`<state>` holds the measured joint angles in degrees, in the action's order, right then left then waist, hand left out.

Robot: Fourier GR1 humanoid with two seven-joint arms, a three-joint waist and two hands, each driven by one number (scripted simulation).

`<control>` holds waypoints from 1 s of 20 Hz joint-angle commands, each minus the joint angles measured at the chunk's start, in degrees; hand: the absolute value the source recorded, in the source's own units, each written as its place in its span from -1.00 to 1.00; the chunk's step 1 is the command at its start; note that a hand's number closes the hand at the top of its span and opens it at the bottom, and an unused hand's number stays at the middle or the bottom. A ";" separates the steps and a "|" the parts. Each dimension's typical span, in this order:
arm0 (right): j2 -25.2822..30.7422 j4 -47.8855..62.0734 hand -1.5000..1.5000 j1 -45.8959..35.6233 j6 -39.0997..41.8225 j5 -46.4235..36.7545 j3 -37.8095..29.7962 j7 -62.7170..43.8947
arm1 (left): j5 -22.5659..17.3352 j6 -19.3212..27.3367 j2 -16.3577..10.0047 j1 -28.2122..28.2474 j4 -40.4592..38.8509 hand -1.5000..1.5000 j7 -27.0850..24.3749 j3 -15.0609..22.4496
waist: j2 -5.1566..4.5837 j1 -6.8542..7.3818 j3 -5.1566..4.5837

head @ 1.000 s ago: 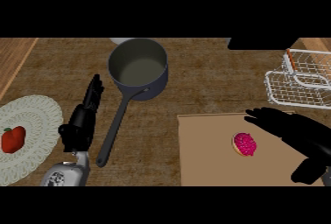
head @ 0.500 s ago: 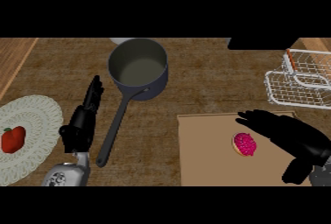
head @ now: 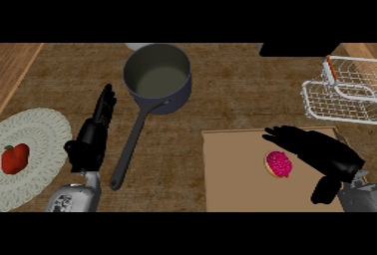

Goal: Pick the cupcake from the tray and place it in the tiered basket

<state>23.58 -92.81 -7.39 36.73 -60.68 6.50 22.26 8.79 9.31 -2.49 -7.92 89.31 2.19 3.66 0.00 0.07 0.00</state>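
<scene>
Hand at right point(head: 324, 155), nearer cupcake point(head: 278, 164) than before

Near right: cupcake point(head: 278, 164) on tray point(head: 236, 189). Behind tray, far right: tiered basket point(head: 344, 94). Left of tray: saucepan point(head: 158, 97), handle toward near edge. Left edge: plate point(head: 44, 142).

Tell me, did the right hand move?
Yes. The right hand slid left over the tray, closer to the cupcake.
</scene>
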 commanded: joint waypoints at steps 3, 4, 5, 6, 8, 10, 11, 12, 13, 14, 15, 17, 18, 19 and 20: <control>-0.81 2.46 -1.00 -0.37 -1.12 -1.48 -0.34 2.33 | 1.91 2.51 2.41 -0.87 -1.86 0.00 -0.10 2.49 | -0.01 -0.10 0.00; -0.17 3.44 -1.00 -0.16 -1.64 -1.74 -0.27 3.31 | -0.02 0.05 0.27 -4.57 -5.11 0.00 -0.87 -2.02 | -0.03 -0.15 -0.01; -3.05 1.33 -1.00 4.51 -5.06 -3.30 1.94 1.02 | -0.01 -1.21 -0.25 1.32 1.33 0.00 0.12 0.23 | 0.03 -0.08 0.00; -3.83 0.05 -1.00 3.55 -2.84 -3.88 2.72 -0.52 | 0.55 -0.14 0.96 0.21 2.29 0.00 1.61 0.76 | 0.04 -0.08 0.00; -2.42 3.61 -1.00 2.26 -3.55 -2.49 -0.19 2.08 | 1.46 -0.34 0.39 2.56 7.66 0.00 5.35 1.99 | 0.06 0.08 0.01; -3.46 1.40 -1.00 2.91 -1.97 -3.19 0.88 1.37 | 1.67 0.36 0.94 0.13 1.85 0.00 2.32 0.26 | 0.02 -0.08 0.00; -4.96 1.52 -1.00 3.22 -3.20 -3.39 1.78 0.75 | 1.07 -0.03 0.74 -3.13 1.60 0.00 5.27 -0.52 | 0.02 -0.13 0.00; -6.05 6.10 -1.00 2.34 -6.24 -4.43 2.47 1.52 | 1.61 1.01 2.06 -2.05 -0.91 0.00 0.69 0.21 | -0.02 -0.06 0.00; -7.18 3.23 -1.00 -0.26 -1.96 -3.08 1.91 -0.66 | 1.35 1.49 2.43 -0.52 -4.73 0.00 -3.42 0.17 | -0.02 -0.08 -0.01; -5.64 7.88 -1.00 -1.55 -4.06 -1.94 -0.86 2.53 | 0.46 -0.51 -0.10 -2.32 -2.34 0.00 -0.50 -2.10 | -0.03 0.01 0.00; -5.93 6.00 -1.00 -1.46 -2.82 -1.57 -2.01 0.82 | 1.25 -0.22 1.15 -0.71 -0.07 0.00 1.79 0.05 | 0.01 -0.01 0.00; -7.66 7.18 1.00 3.65 -9.39 -2.89 -0.28 2.00 | 0.42 -1.16 0.56 -0.39 -1.76 0.00 -1.60 -0.83 | 0.00 -0.11 0.00; -6.87 7.08 1.00 1.14 -9.89 -2.34 -1.82 2.91 | 2.36 0.64 2.17 2.69 3.44 0.00 1.30 1.99 | 0.04 0.06 0.01; -7.46 9.93 1.00 -4.51 -8.44 -2.44 -2.33 1.99 | 2.17 0.49 2.42 3.67 4.54 0.00 1.69 2.45 | 0.02 0.30 0.01; -9.52 9.08 1.00 0.63 -16.12 -4.82 0.29 2.70 | 0.35 -0.84 1.46 1.18 0.31 0.00 -0.13 0.15 | -0.02 0.03 0.01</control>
<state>16.39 -85.72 -7.21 28.02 -63.72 5.95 24.11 9.99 9.22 -0.99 -7.03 90.16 2.61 4.21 0.01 0.10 0.00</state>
